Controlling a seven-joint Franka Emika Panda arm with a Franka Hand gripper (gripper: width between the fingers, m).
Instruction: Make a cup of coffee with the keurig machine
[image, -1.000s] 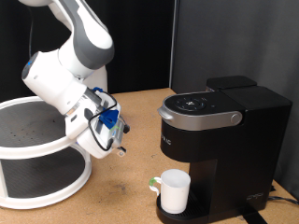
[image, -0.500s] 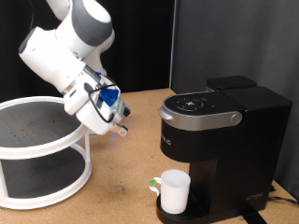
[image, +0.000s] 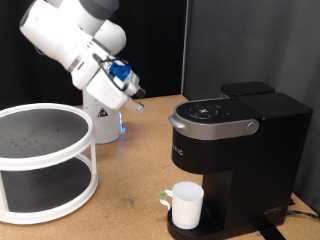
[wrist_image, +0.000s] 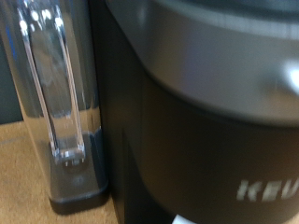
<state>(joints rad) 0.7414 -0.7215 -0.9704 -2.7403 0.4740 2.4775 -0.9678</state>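
Note:
The keurig machine (image: 235, 150) stands at the exterior view's right, black, with its grey-silver lid down. The white cup (image: 187, 205) stands upright on the drip tray under the spout. My gripper (image: 136, 97) is raised in the air to the left of the machine's lid, at about lid height and apart from it, and nothing shows between its fingers. The wrist view is filled by the machine's black front (wrist_image: 206, 121) with part of its lettering. The fingers do not show there.
A white two-tier round rack (image: 45, 160) stands at the exterior view's left. A clear water tank (wrist_image: 56, 103) sits on the machine's side. A small greenish thing (image: 162, 197) lies against the cup's left side. Wooden table top lies between rack and machine.
My arm has swung up, from low beside the rack to lid height near the machine. The cup and machine have not moved.

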